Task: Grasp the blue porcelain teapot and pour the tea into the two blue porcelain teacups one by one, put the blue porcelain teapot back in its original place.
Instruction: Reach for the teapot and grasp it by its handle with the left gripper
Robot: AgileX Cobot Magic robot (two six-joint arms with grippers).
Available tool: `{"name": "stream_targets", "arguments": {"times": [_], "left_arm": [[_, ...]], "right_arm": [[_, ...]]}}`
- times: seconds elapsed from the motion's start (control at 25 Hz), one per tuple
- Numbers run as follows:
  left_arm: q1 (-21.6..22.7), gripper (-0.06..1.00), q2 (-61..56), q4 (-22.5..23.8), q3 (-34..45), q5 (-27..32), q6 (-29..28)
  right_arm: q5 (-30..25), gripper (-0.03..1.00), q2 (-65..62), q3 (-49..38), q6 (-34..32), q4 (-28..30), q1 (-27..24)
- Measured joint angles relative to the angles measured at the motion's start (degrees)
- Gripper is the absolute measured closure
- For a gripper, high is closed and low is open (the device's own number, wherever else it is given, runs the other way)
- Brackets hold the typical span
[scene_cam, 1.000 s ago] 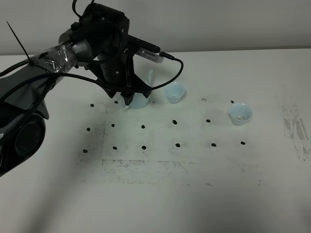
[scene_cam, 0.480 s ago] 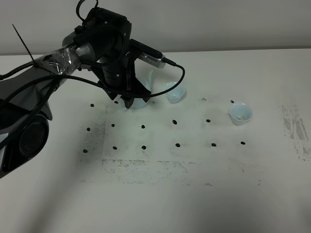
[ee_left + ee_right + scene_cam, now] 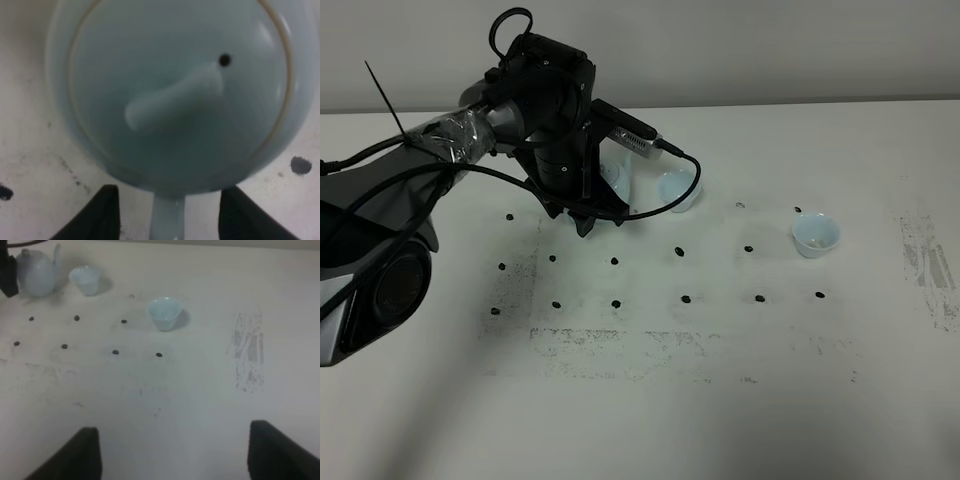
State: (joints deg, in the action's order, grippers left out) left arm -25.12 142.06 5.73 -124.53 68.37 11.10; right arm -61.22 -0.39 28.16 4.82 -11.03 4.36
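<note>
The pale blue porcelain teapot [image 3: 180, 95] fills the left wrist view from above, lid knob up, standing on the table. My left gripper [image 3: 169, 191] is open, its dark fingers [image 3: 107, 212] either side of the teapot's handle [image 3: 167, 220] with gaps to it. In the high view the left arm hides most of the teapot [image 3: 616, 178], and the left gripper [image 3: 585, 222] points down at its near side. One teacup [image 3: 678, 190] sits just right of the pot, the other teacup [image 3: 816, 235] farther right. My right gripper [image 3: 172, 432] is open and empty, far from the teapot [image 3: 36, 275].
Rows of small black dots [image 3: 685, 298] mark the white table [image 3: 720, 400]. A scuffed grey patch [image 3: 930, 270] lies near the right edge. A black cable [image 3: 680, 175] loops from the left wrist close over the nearer teacup.
The left wrist has turned and shifted over the teapot, hiding more of it than a second ago. Both teacups have stayed where they were.
</note>
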Motion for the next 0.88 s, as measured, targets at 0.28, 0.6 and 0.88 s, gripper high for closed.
{"name": "stream_targets", "arguments": {"times": [0.28, 0.6, 0.88], "left_arm": [[0.0, 0.54, 0.0, -0.06, 0.0, 0.0, 0.06], [0.0, 0.54, 0.0, -0.06, -1.57, 0.0, 0.06], [0.0, 0.54, 0.0, -0.17, -1.68, 0.0, 1.57]], "right_arm": [[0.0, 0.38, 0.0, 0.0, 0.0, 0.0, 0.0], [0.0, 0.38, 0.0, 0.0, 0.0, 0.0, 0.0], [0.0, 0.38, 0.0, 0.0, 0.0, 0.0, 0.0]]}}
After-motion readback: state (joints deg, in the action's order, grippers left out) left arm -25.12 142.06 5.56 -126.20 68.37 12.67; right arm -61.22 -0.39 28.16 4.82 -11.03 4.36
